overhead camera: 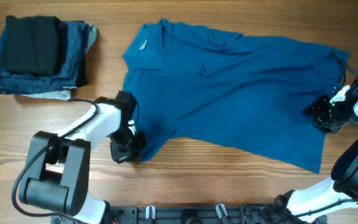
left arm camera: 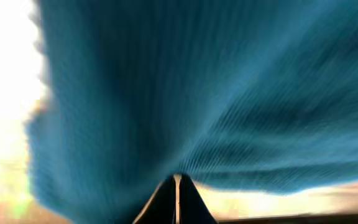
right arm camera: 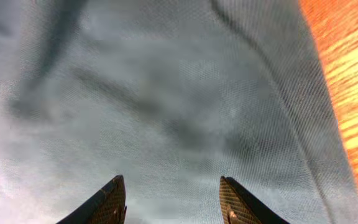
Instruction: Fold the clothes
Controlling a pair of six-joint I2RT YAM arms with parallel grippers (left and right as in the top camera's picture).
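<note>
The blue polo shirt (overhead camera: 229, 93) lies spread across the middle and right of the table, collar at the top left. My left gripper (overhead camera: 126, 148) sits at the shirt's lower left sleeve edge. In the left wrist view its fingers (left arm camera: 177, 180) are shut on a pinch of the blue cloth (left arm camera: 197, 93), which stretches up from the tips. My right gripper (overhead camera: 323, 113) is over the shirt's right end. In the right wrist view its fingers (right arm camera: 173, 186) are open just above the flat cloth (right arm camera: 166, 93).
A stack of folded dark garments (overhead camera: 39, 56), black on denim-blue and grey, sits at the far left corner. Bare wooden table (overhead camera: 229, 180) runs along the front. Table wood (right arm camera: 347, 93) shows at the right of the right wrist view.
</note>
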